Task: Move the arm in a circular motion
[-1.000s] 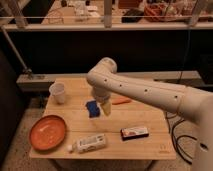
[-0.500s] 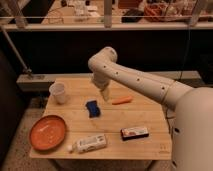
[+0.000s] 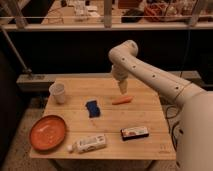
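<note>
The large white arm point(image 3: 150, 75) of thick rounded segments with small dark dots reaches from the lower right across the wooden table point(image 3: 105, 122). It bends at an elbow near the table's far edge and points down. Its small tan tapered gripper point(image 3: 122, 88) hangs over the far right part of the table, well above an orange carrot point(image 3: 122, 100). It holds nothing that I can see.
On the table are a white cup point(image 3: 58, 92) at far left, a blue sponge point(image 3: 92, 108) in the middle, an orange plate point(image 3: 47, 132) at front left, a white bottle point(image 3: 88, 144) lying at the front, and a dark snack bar point(image 3: 134, 132). A railing runs behind.
The arm has swung to the right and towards the far edge: its tip went from over the blue sponge to above the carrot. The objects on the table have not moved.
</note>
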Controlling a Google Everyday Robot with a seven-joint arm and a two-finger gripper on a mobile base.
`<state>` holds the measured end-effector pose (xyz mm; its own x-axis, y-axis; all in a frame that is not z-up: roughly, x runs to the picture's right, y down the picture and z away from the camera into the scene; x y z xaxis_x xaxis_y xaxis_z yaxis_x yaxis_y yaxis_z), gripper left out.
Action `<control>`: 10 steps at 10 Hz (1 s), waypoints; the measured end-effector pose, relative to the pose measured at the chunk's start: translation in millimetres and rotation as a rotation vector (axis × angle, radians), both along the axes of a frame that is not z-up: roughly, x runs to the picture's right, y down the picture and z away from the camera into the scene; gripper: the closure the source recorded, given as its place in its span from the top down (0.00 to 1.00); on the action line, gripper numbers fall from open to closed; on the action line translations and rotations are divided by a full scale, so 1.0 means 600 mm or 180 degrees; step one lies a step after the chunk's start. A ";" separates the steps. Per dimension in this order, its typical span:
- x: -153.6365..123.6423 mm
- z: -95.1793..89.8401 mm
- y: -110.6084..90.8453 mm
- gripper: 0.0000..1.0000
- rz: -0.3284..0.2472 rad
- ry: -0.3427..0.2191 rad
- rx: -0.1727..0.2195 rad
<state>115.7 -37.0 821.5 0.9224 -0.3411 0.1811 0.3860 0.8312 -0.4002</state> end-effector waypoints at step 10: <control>0.144 -0.126 0.168 0.80 0.0400 0.0333 -0.0220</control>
<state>201.9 63.8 746.1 0.9720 -0.2121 0.1009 0.2341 0.8393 -0.4907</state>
